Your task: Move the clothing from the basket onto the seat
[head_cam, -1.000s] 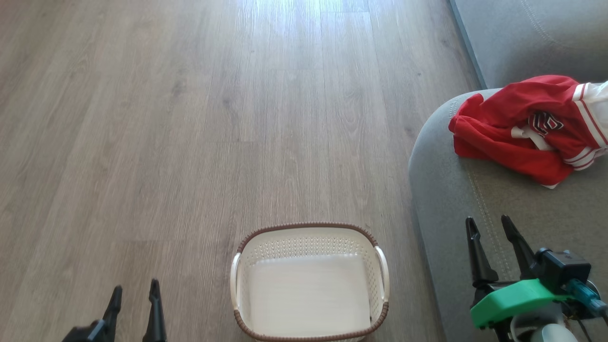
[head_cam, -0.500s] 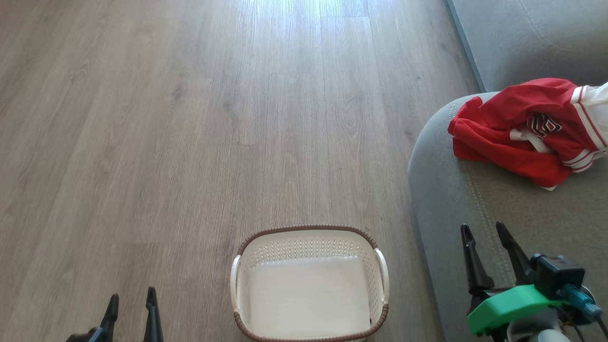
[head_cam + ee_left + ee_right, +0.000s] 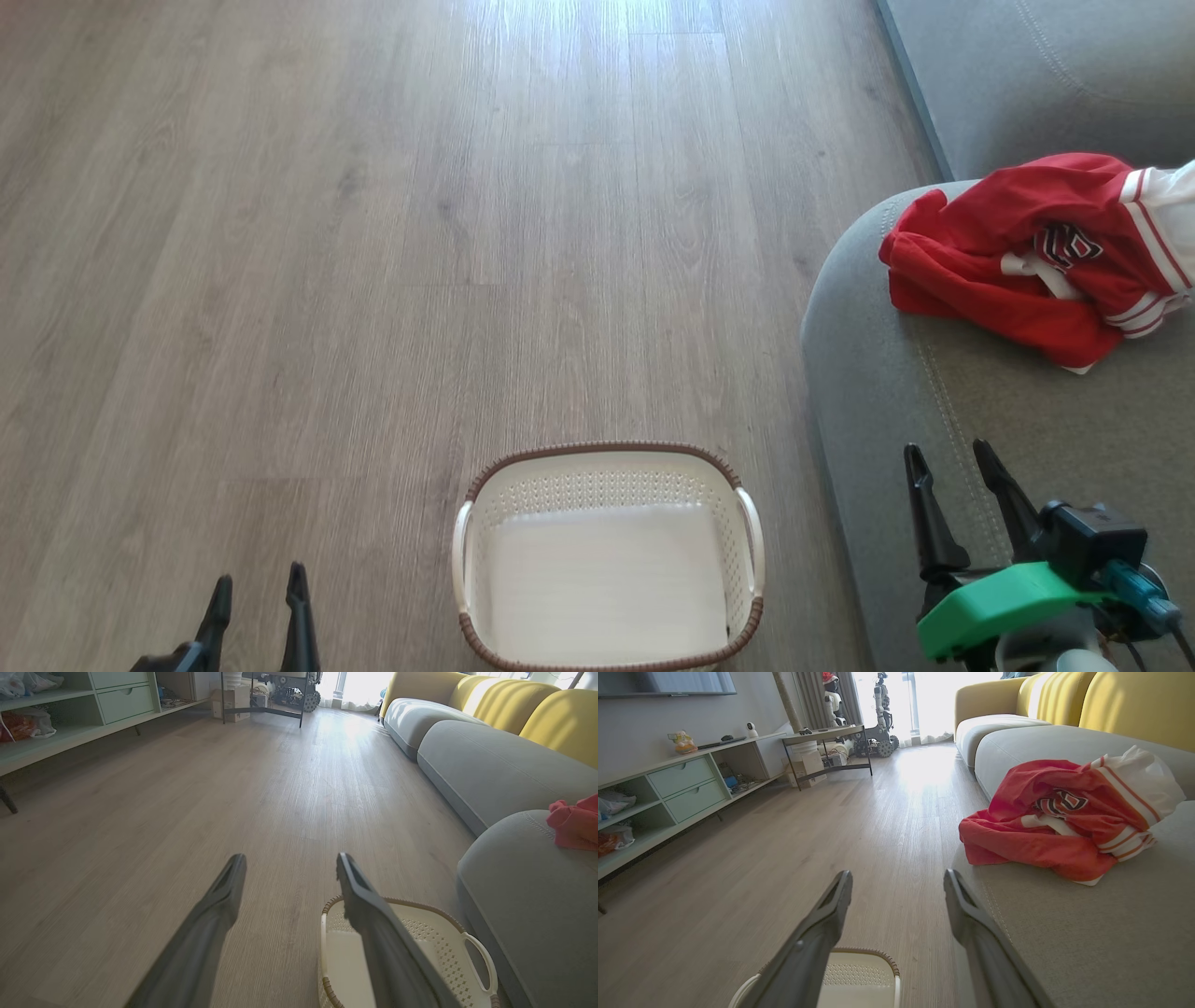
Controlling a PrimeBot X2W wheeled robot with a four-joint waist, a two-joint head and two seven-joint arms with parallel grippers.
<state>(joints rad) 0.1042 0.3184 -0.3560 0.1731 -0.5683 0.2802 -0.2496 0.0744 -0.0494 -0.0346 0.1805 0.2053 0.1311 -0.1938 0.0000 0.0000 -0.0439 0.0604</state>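
Observation:
The red clothing (image 3: 1032, 257) with white-striped trim and a dark emblem lies bunched on the grey seat (image 3: 1046, 420) at the right; it is also in the right wrist view (image 3: 1064, 816). The white basket (image 3: 609, 556) with a brown rim stands on the floor at bottom centre, nothing inside it. My right gripper (image 3: 948, 455) hovers open over the seat's near edge, well short of the clothing. My left gripper (image 3: 257, 583) is open at the lower left, above bare floor, left of the basket (image 3: 420, 956).
Wood-look floor (image 3: 420, 233) stretches ahead. A second grey cushion (image 3: 1046, 75) lies beyond the seat, with yellow backrests (image 3: 1134, 704) behind. A low green shelf unit (image 3: 668, 788) lines the far left wall, and a dark-framed table (image 3: 826, 751) stands further off.
The right gripper has dropped slightly toward the bottom of the view. The left gripper has shifted a little too. The clothing and basket stay put.

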